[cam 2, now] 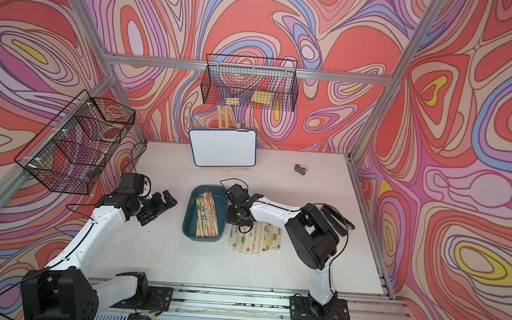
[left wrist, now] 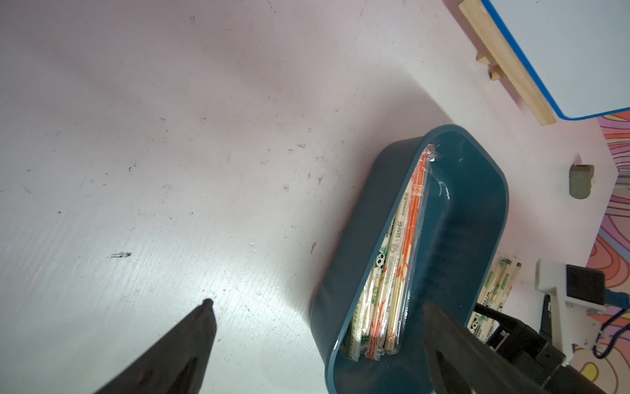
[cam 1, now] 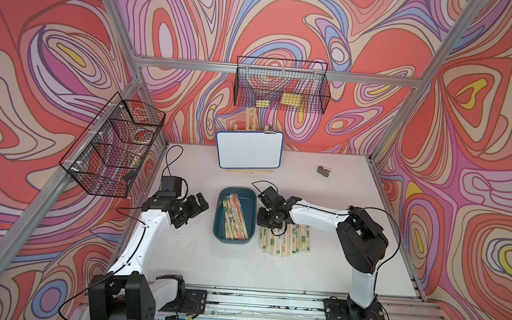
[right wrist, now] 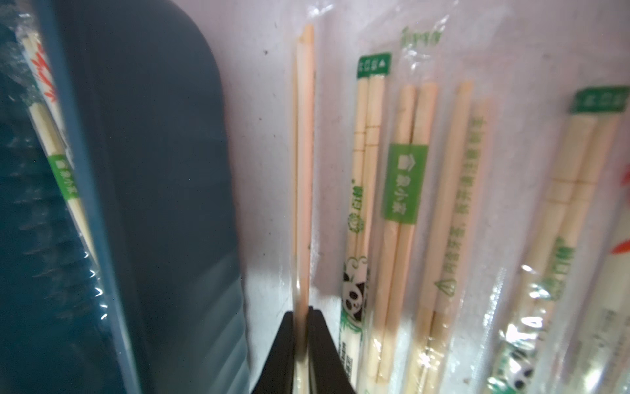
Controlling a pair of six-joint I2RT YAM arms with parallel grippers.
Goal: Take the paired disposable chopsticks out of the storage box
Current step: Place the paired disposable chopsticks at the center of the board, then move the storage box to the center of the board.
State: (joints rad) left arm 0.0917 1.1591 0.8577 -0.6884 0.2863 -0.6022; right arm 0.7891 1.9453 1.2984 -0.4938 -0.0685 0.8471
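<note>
The storage box [cam 1: 219,226] [cam 2: 188,222] is a dark teal tray at the table's middle. It holds several paired disposable chopsticks [cam 1: 235,218] [cam 2: 206,215] [left wrist: 399,259] in clear sleeves. More sleeved pairs [cam 1: 289,241] [cam 2: 258,239] [right wrist: 405,184] lie side by side on the table just right of the box. My right gripper [cam 1: 266,225] [right wrist: 302,312] points down at that row's far end, shut on one pale pair [right wrist: 304,170] lying beside the box wall [right wrist: 163,170]. My left gripper [cam 1: 194,212] [left wrist: 317,305] is open and holds nothing, left of the box [left wrist: 477,211].
A small whiteboard [cam 1: 248,150] on a wooden easel stands behind the box. A small grey object [cam 1: 322,170] lies at the back right. Black wire baskets hang on the back wall [cam 1: 281,86] and the left wall [cam 1: 113,146].
</note>
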